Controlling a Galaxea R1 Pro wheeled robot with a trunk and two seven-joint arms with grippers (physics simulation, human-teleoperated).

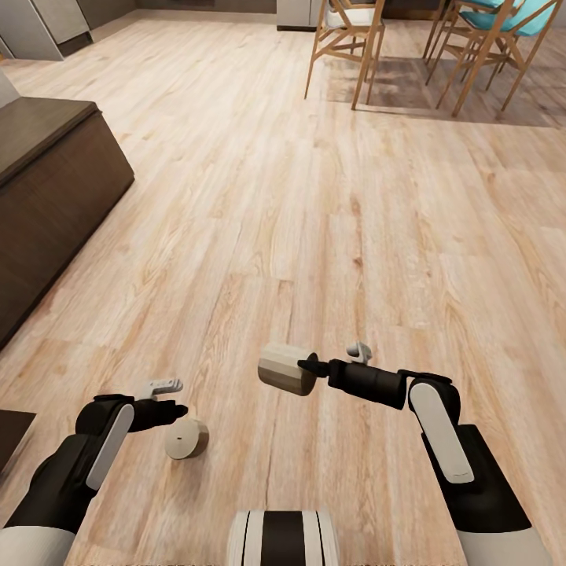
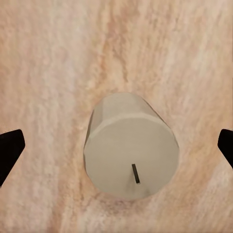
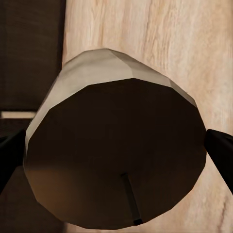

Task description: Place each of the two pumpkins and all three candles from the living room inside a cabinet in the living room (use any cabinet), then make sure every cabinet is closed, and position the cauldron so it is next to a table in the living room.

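Observation:
A tan candle (image 1: pixel 186 439) rests on the wooden floor just beside my left gripper (image 1: pixel 174 398). In the left wrist view this candle (image 2: pixel 131 145) shows its pale top and dark wick, and the black fingertips (image 2: pixel 9 150) stand wide apart on either side without touching it: the gripper is open. My right gripper (image 1: pixel 311 368) is shut on a second candle (image 1: pixel 287 369), held above the floor. That candle (image 3: pixel 116 145) sits close to the right wrist camera between the two fingers (image 3: pixel 221 150). The dark brown cabinet (image 1: pixel 47 189) stands at the left.
Wooden chairs (image 1: pixel 346 39) with a teal-seated one (image 1: pixel 503 23) stand on the wooden floor at the far right. Grey kitchen units (image 1: pixel 47 23) are at the far left. A dark corner (image 1: pixel 12 432) shows at the left edge. My base (image 1: pixel 283 538) is at the bottom.

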